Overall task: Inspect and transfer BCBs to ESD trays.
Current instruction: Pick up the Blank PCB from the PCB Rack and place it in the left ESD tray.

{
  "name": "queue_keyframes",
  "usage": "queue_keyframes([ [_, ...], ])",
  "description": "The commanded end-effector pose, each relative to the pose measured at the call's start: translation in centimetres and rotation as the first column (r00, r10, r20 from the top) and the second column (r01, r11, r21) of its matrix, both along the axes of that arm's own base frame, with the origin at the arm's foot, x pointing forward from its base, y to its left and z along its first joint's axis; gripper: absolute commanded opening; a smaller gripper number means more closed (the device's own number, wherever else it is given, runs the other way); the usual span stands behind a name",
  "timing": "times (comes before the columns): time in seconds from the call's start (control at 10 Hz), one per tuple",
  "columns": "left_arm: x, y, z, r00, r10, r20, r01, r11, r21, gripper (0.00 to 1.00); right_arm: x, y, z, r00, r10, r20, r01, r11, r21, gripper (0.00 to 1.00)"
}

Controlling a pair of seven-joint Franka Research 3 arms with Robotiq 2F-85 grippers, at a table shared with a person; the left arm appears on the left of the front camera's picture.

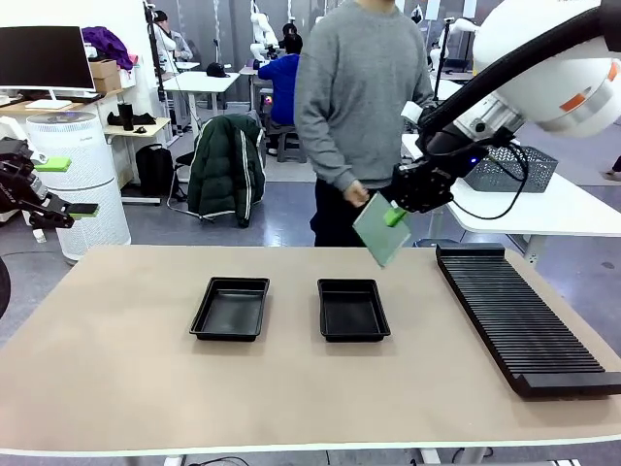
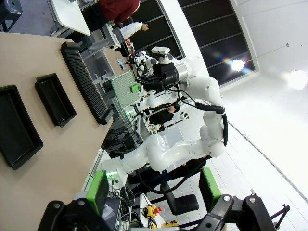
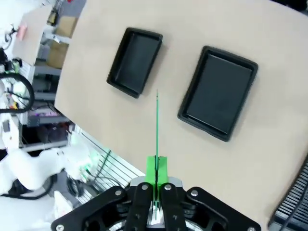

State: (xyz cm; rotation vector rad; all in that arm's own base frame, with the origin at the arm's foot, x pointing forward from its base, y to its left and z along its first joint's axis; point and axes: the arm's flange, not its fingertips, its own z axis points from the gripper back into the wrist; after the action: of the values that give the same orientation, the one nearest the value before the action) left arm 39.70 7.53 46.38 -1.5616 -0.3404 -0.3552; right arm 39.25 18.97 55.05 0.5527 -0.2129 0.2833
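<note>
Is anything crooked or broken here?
Nothing stands out. The left ESD tray and right ESD tray sit flat and empty, the slotted rack lies beside them, and the right gripper pinches a BCB between its fingers, tilted in the air.

I see a long black slotted rack [image 1: 524, 320] on the tan table [image 1: 126, 388], at its right, and a dark jacket [image 1: 226, 165] beyond.

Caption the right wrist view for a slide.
Right gripper shut on a green BCB seen edge-on, two empty ESD trays on the table beyond.
</note>
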Motion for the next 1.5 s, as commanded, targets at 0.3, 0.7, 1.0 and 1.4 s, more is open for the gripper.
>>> queue_keyframes([
  [0.3, -0.2, -0.1, 0.1, 1.000, 0.014, 0.005, -0.014, 1.000, 0.001, 1.00, 1.3, 2.7, -3.0, 0.990, -0.141, -0.016, 0.141, 0.980, 0.138, 0.02],
  [0.7, -0.2, -0.1, 0.1, 1.000, 0.014, 0.005, -0.014, 1.000, 0.001, 1.00, 4.2, 5.7, -5.6, 0.984, -0.162, -0.079, 0.176, 0.956, 0.234, 0.02],
  [1.0, -0.2, -0.1, 0.1, 1.000, 0.014, 0.005, -0.014, 1.000, 0.001, 1.00, 5.9, 9.1, -7.9, 0.972, -0.183, -0.145, 0.215, 0.944, 0.251, 0.02],
  [1.4, -0.2, -0.1, 0.1, 1.000, 0.014, 0.005, -0.014, 1.000, 0.001, 1.00, 7.4, 13.9, -11.1, 0.969, -0.176, -0.172, 0.217, 0.940, 0.264, 0.02],
])
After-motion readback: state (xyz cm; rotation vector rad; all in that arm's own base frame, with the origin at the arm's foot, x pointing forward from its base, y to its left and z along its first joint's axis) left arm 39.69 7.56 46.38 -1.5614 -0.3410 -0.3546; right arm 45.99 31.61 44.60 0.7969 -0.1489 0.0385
